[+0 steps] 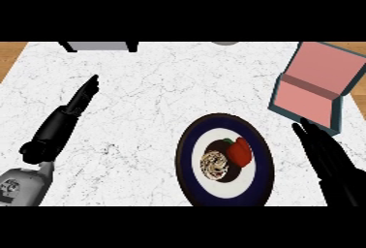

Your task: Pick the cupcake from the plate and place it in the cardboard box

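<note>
I see brown swirl-topped cupcake (215, 164) on navy-rimmed white plate (191, 160); pink-lined cardboard box (314, 85) beyond right hand (330, 162), fingers straight; left hand (68, 114) likewise outstretched.

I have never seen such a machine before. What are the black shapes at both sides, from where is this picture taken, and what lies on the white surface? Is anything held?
The picture is taken from the robot's head, looking steeply down at a white marble counter. The black shapes are its two hands. The left hand shows at the left, fingers straight, on a grey forearm. The right hand shows at the right, also open, between the plate and the box. Neither holds anything.

On the counter lies a round plate with a dark blue rim. On it sit a cupcake and, touching it, a red item I cannot identify. At the upper right lies an open box, pink inside.
</note>
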### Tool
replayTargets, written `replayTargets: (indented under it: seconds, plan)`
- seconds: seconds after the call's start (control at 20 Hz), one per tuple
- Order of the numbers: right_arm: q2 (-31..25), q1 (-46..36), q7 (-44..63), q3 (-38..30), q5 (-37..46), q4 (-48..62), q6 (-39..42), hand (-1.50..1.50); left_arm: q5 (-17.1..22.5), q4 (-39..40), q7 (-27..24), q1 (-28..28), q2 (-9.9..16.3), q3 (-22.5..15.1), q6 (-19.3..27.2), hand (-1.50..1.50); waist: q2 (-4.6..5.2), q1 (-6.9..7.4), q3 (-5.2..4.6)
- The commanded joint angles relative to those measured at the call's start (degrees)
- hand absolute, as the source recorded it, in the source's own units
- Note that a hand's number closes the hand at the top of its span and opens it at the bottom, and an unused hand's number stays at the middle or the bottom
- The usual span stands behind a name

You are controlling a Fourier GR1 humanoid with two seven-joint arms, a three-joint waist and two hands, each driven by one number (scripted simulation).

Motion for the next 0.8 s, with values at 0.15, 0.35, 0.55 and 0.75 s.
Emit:
replayTargets:
  seconds: [0.15, 0.35, 0.55, 0.75]
  plan:
    - [6.9, -10.5, 23.3, 12.6, 3.7, -3.1, 19.8, -1.50, -1.3, 1.0, -0.2, -1.9, -1.1, -0.8, -0.6, 0.00, 0.41, 2.04, 0.01]
    - [15.5, -18.3, 31.0, 14.8, 2.1, 3.4, 27.0, -1.50, -0.1, 1.1, 0.1, -2.9, -0.1, 0.2, -2.6, 0.00, 0.53, 2.83, 0.05]
    - [22.6, -20.0, 36.6, 17.0, 1.9, 7.8, 29.5, -1.50, 0.0, 1.2, -0.7, -1.6, 0.4, 0.8, -3.1, 0.00, 0.30, 2.65, 0.01]
    - [31.4, -21.8, 38.9, 20.7, 6.3, 15.7, 27.6, -1.50, -2.3, 1.6, 0.4, -2.8, -2.8, -1.1, -0.5, 0.00, 0.20, 1.54, 0.17]
